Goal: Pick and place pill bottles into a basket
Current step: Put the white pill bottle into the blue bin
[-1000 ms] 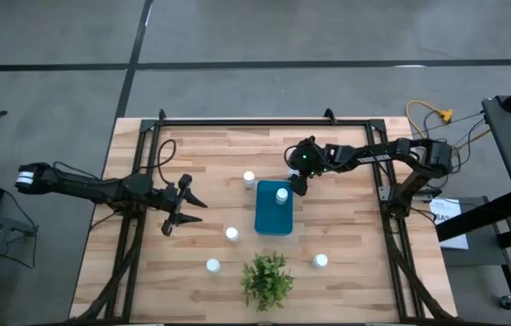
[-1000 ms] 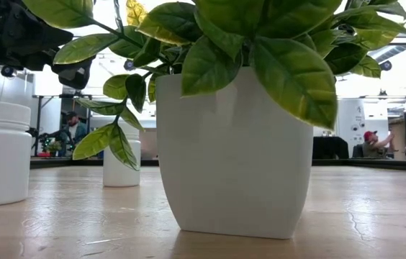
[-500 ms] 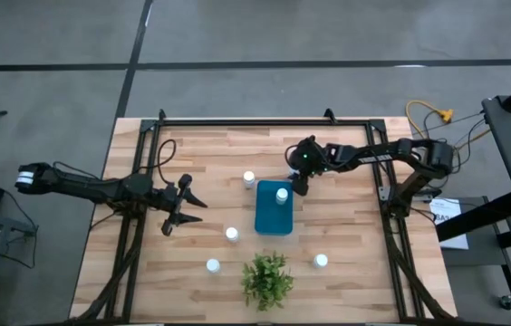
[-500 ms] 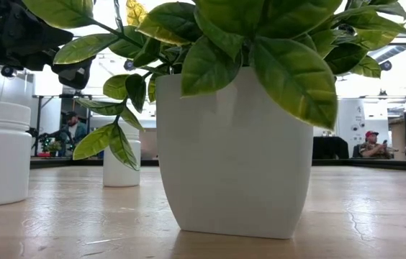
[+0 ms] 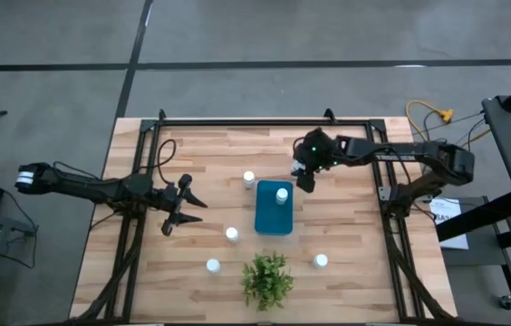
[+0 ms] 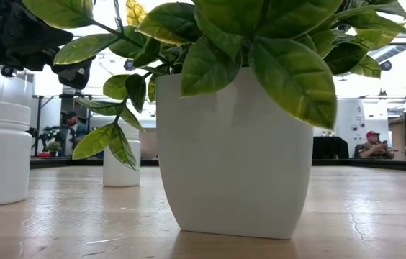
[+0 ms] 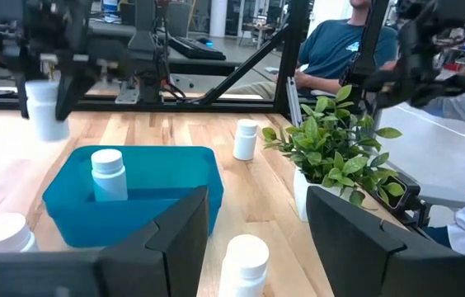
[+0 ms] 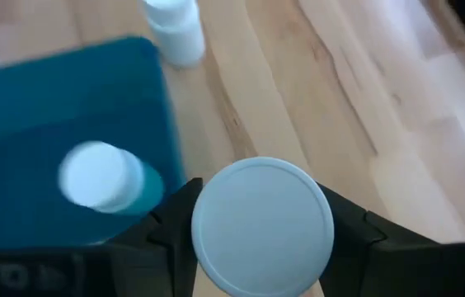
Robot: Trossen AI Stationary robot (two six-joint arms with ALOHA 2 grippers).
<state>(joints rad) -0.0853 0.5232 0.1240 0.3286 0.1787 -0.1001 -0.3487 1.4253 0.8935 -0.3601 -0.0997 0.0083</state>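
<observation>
**Right gripper carrying a pill bottle beside the basket**

We see the right gripper (image 5: 303,180) with jaws closed on a pill bottle (image 8: 263,226), just beside the teal basket (image 5: 266,223), where another bottle (image 5: 282,194) stands. The left gripper (image 5: 179,214) waits open over the surface (image 5: 355,226).

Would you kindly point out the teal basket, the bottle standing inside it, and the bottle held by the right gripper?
basket (image 5: 268,223): high view, bare floor of the basket.
bottle in the basket (image 5: 282,193): high view, its white cap.
bottle in the right gripper (image 8: 262,225): right wrist view, top of its cap.
</observation>
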